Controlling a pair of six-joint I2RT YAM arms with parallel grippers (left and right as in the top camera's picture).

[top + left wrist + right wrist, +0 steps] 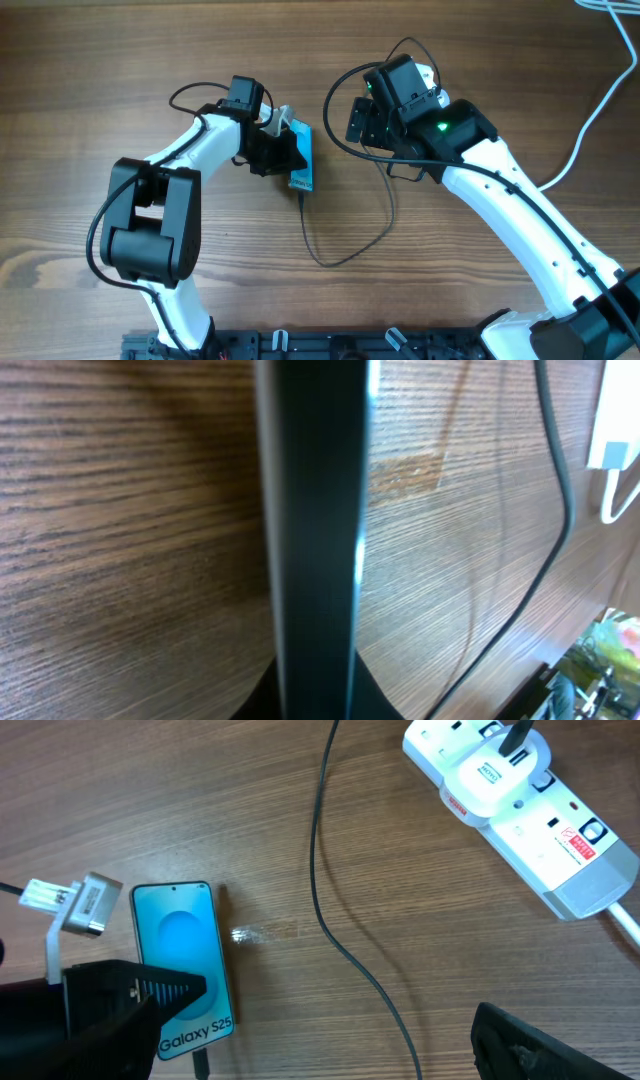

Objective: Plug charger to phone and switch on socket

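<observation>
The phone (303, 155), with a cyan screen and a white text strip, is left of the table's middle. My left gripper (283, 150) is shut on it. The left wrist view shows the phone (315, 510) edge-on as a dark band. The charger (325, 258) is a thin black cable looping from the phone's near end toward my right arm. Its plug tip (200, 1065) sits at the phone's (185, 955) text end and looks inserted. My right gripper (358, 122) is open and empty above the table (330, 1040). The socket (540, 820) lies under my right arm, with a white adapter (495, 768) plugged in.
The socket's thick white cord (600, 90) runs off the back right corner. The cable (555, 510) and a corner of the socket (612, 430) show in the left wrist view. Bare wood (120, 60) lies at far left.
</observation>
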